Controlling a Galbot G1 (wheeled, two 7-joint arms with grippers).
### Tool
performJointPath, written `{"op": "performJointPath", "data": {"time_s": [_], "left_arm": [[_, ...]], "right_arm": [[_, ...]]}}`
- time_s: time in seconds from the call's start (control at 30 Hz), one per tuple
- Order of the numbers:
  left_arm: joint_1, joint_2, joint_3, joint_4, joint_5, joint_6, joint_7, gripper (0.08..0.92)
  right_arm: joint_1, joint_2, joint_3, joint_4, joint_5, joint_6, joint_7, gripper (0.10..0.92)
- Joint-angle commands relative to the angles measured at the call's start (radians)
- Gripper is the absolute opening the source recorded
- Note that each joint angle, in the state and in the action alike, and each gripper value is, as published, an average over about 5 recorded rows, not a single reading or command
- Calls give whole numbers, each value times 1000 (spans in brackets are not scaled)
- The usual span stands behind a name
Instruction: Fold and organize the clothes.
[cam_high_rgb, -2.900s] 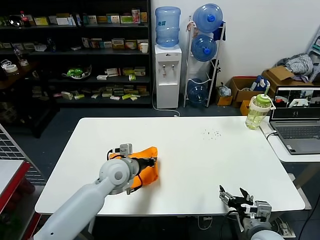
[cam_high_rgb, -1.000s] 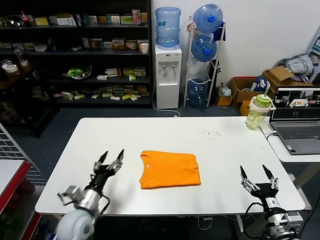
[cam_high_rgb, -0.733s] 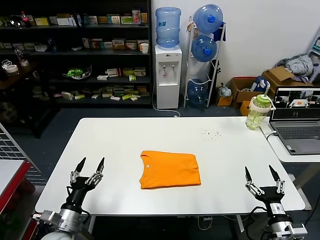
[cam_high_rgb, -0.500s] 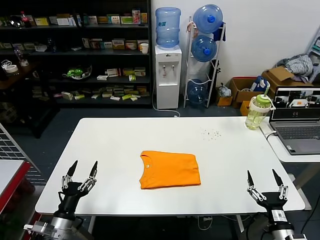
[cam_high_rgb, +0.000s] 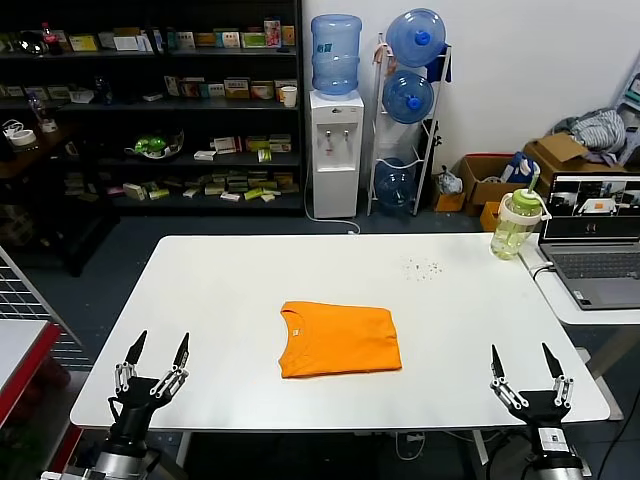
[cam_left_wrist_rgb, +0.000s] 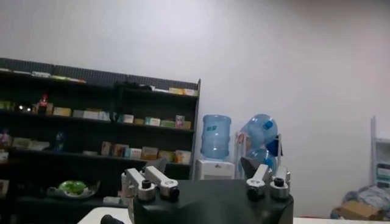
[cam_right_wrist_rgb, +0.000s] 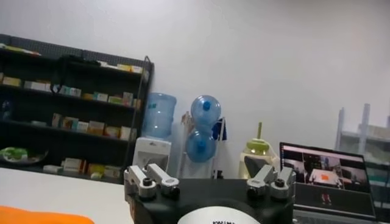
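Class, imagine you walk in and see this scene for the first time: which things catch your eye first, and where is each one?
The bright orange T-shirt, folded into a neat rectangle, lies mid-table on the white table. At the near edge the left gripper and the right gripper point upward with fingers open, at the near left and near right corners, both apart from the shirt. Behind the table stand a water dispenser and a rack of blue water bottles.

T-shirt (cam_high_rgb: 340, 339) is looking like soft matt orange cloth, lying smooth with faint creases. Table (cam_high_rgb: 450, 330) is showing a smooth white top, slight sheen. My left gripper (cam_high_rgb: 152, 366) and right gripper (cam_high_rgb: 530, 376) are showing dark fingers and silvery metal-looking joints. Water jugs (cam_high_rgb: 335, 52) are looking like glossy translucent blue plastic.
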Motion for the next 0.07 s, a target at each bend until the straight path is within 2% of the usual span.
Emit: {"op": "performJointPath", "data": {"time_s": [0.03,0.07], "left_arm": [[31,-21,-18,-13,31,-26,13,823],[32,-21,-18,-14,31,-26,12,823]], "right_arm": [[3,18,8,-6,-6,21,-12,823],[3,17,8,-6,-5,21,-12,823]]}}
